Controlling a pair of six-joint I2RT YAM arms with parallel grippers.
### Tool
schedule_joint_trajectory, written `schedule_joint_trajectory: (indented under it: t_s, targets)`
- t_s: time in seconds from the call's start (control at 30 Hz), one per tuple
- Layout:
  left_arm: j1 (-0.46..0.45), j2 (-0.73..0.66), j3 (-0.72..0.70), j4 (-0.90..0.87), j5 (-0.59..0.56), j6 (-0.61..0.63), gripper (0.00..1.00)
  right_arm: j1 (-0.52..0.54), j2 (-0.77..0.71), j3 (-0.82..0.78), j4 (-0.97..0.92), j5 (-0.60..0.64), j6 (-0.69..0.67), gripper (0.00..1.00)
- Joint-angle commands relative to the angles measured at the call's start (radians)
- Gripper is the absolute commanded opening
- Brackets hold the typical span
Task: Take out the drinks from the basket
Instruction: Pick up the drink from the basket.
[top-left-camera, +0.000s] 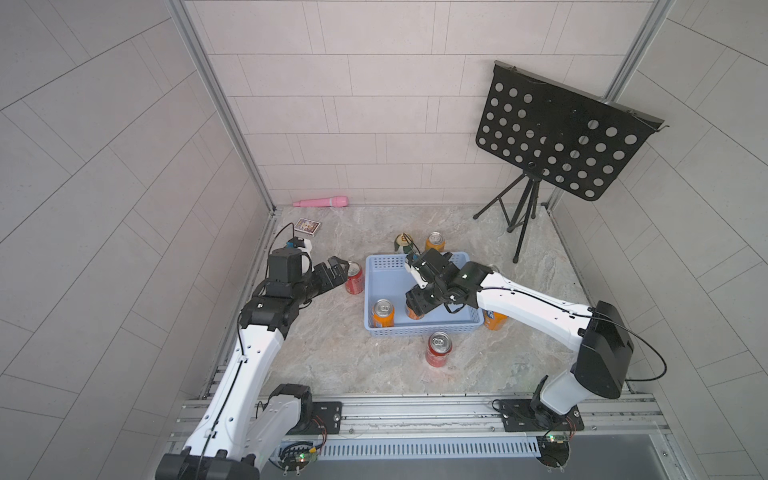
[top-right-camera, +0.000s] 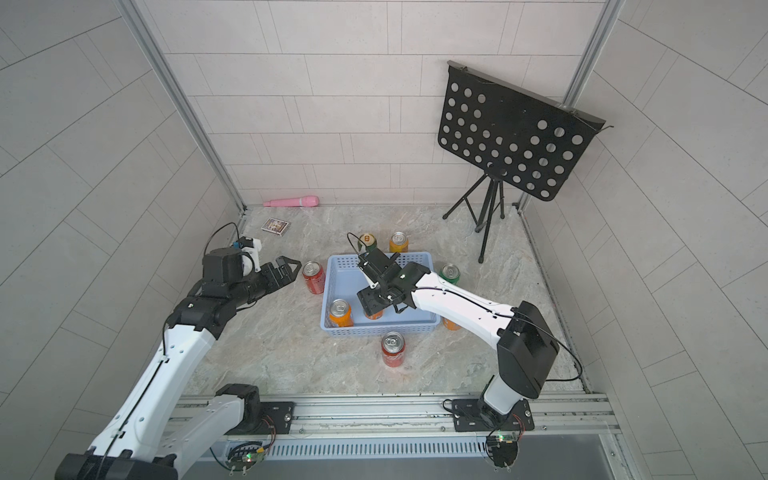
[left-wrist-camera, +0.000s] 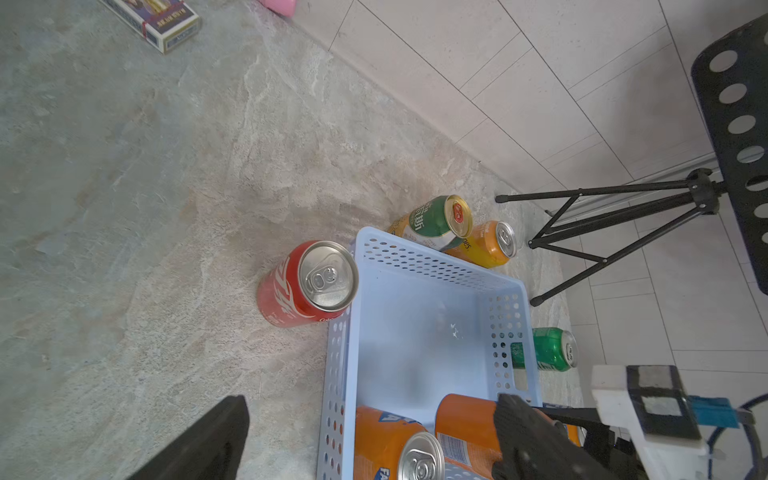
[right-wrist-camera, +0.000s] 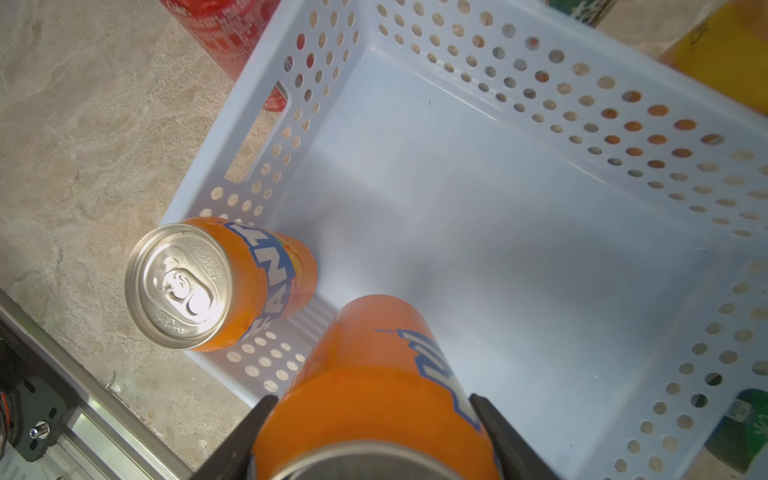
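Note:
The light-blue basket (top-left-camera: 419, 330) sits mid-table and holds two orange drinks. One orange can (top-left-camera: 383, 313) stands free in its front left corner. My right gripper (top-left-camera: 417, 305) reaches down into the basket and is shut on the other orange can (right-wrist-camera: 374, 374), with a black finger on each side of it. My left gripper (top-left-camera: 343, 274) hovers open and empty just left of a red can (top-left-camera: 354, 277) that stands outside the basket's left wall. In the left wrist view the basket (left-wrist-camera: 415, 257) and that red can (left-wrist-camera: 307, 282) lie ahead of the spread fingers.
Other cans stand on the table around the basket: a red one (top-left-camera: 439, 350) in front, a white-and-green one (top-left-camera: 404, 242) and an orange one (top-left-camera: 434, 242) behind, an orange one (top-left-camera: 494, 320) and a green one (top-right-camera: 450, 274) to the right. A black music stand (top-left-camera: 552, 133), a pink microphone (top-left-camera: 322, 202) and a card box (top-left-camera: 308, 226) are at the back.

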Motion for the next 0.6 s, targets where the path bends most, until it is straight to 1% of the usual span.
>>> schedule_joint_trajectory:
  t_s: [0.0, 0.2, 0.33, 0.43, 0.57]
  targets:
    - [-0.017, -0.001, 0.012, 0.053, 0.026, -0.044, 1.00, 0.001, -0.052, 0.050, -0.015, 0.029, -0.002, 0.30]
    - [-0.072, 0.017, 0.064, 0.036, 0.015, -0.046, 1.00, 0.002, -0.095, 0.080, -0.022, 0.029, -0.004, 0.30]
    - [-0.102, 0.004, 0.048, 0.055, -0.021, -0.052, 1.00, 0.002, -0.133, 0.091, -0.032, 0.039, -0.011, 0.30]
    - [-0.125, 0.011, 0.044, 0.062, -0.012, -0.060, 1.00, 0.005, -0.164, 0.092, -0.035, 0.039, -0.007, 0.29]
    - [-0.171, 0.023, 0.046, 0.054, -0.020, -0.026, 1.00, 0.017, -0.195, 0.089, -0.042, 0.027, 0.003, 0.28]
